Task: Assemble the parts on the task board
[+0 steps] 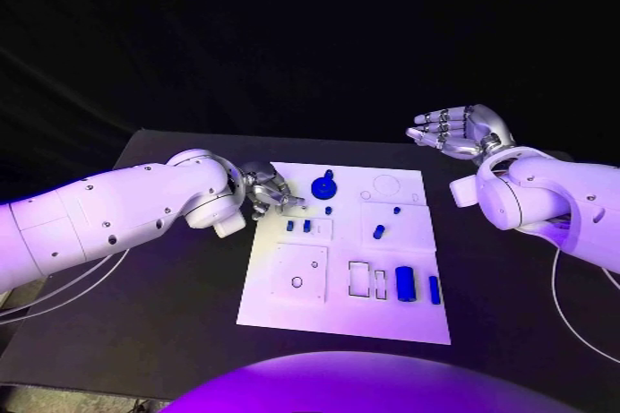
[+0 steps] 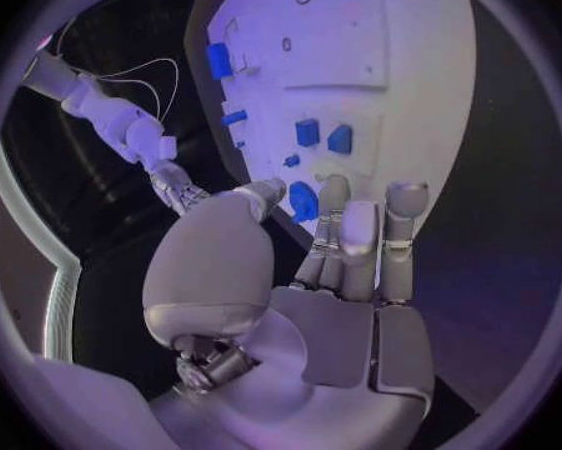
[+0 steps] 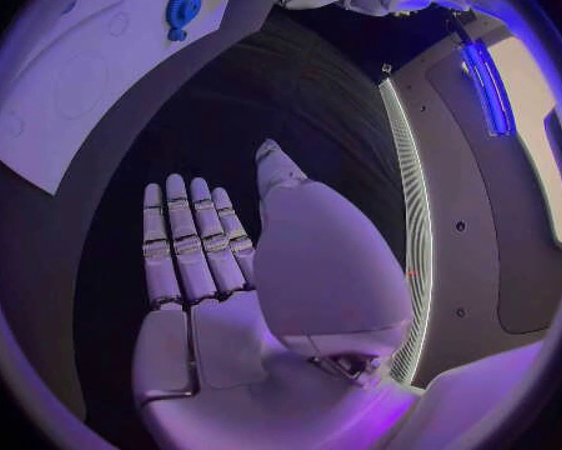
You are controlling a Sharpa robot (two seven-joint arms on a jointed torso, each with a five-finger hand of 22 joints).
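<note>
The white task board (image 1: 295, 301) lies in the middle of the black table. A round blue part (image 1: 323, 187) sits near its far left corner. Two small blue parts (image 1: 298, 225) lie below it, another blue part (image 1: 379, 232) sits mid-board, and two long blue parts (image 1: 416, 285) lie near the right edge. My left hand (image 1: 269, 191) hovers at the board's far left corner, fingers apart, just short of the round part (image 2: 302, 200), which shows between thumb and fingertips. My right hand (image 1: 461, 128) is raised past the far right corner, flat and holding nothing (image 3: 231, 280).
Several empty recesses mark the board (image 2: 356, 60), among them a square plate with a hole (image 1: 298, 274) and two narrow slots (image 1: 367, 280). Bare black table (image 1: 155, 296) surrounds the board on all sides. My left forearm (image 1: 116, 211) lies over the table's left part.
</note>
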